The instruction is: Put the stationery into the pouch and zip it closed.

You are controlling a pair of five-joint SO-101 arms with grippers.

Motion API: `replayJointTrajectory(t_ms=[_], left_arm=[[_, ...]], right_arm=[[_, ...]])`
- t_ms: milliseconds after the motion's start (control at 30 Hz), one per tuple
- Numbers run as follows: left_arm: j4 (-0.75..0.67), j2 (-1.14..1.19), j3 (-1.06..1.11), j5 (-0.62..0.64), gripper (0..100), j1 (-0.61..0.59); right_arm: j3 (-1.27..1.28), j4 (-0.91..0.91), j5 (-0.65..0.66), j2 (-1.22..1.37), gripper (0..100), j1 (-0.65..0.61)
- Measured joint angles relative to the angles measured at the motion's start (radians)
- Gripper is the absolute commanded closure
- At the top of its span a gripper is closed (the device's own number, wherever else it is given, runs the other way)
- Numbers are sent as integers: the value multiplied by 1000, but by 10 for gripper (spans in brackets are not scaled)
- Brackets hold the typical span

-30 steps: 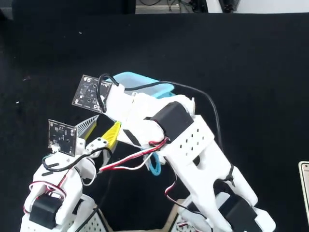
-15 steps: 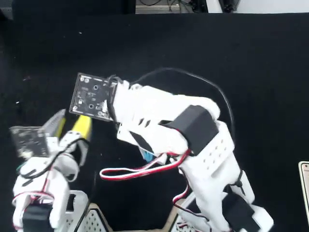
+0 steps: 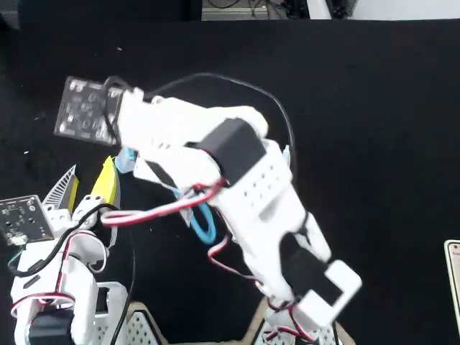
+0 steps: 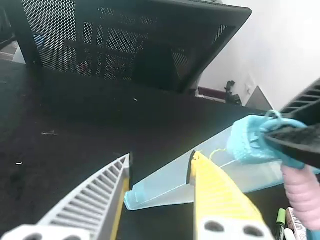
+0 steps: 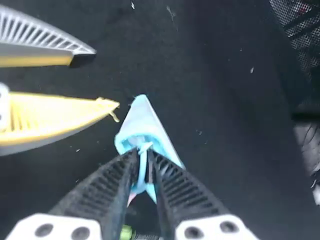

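Pouch [image 3: 127,159], high view: a pale blue sliver is seen under the right arm, towards the left edge of the bench [image 3: 374,108], on the near side. The right arm is stretched across to that side with its wrist bent down. The left pincer [image 3: 85,188] is set just beside the pouch, fingers spread, nothing held.

Left wrist view: the pouch is seen as a thin, translucent sleeve. One end is bunched and pinched by the right pincer [image 4: 272,136], and the far corner is free between the spread fingers. It is judged light and soft. Sagging and folding are to be expected, and the film is probably slippery.

Right wrist view: the dark fingers are pressed together on the bunched end, and the rest of the pouch tapers away from them. The spread yellow and grey fingers are seen alongside its free tip. A second hold is best taken on that free corner or along the stiffer zip seam, not on the slack middle.
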Motion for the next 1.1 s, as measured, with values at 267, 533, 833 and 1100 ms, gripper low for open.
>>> replayJointTrajectory(t_ms=[267, 533, 833, 1100], left_arm=[[-17, 0, 31, 0, 794, -3], [-29, 0, 91, 0, 794, 106], [-18, 0, 6, 0, 794, 144], [66, 0, -144, -2, 793, 184]], right_arm=[[17, 0, -206, -2, 988, 91], [155, 0, -245, -121, 988, 100], [416, 0, -161, -304, 988, 75], [482, -6, -153, -351, 988, 74]])
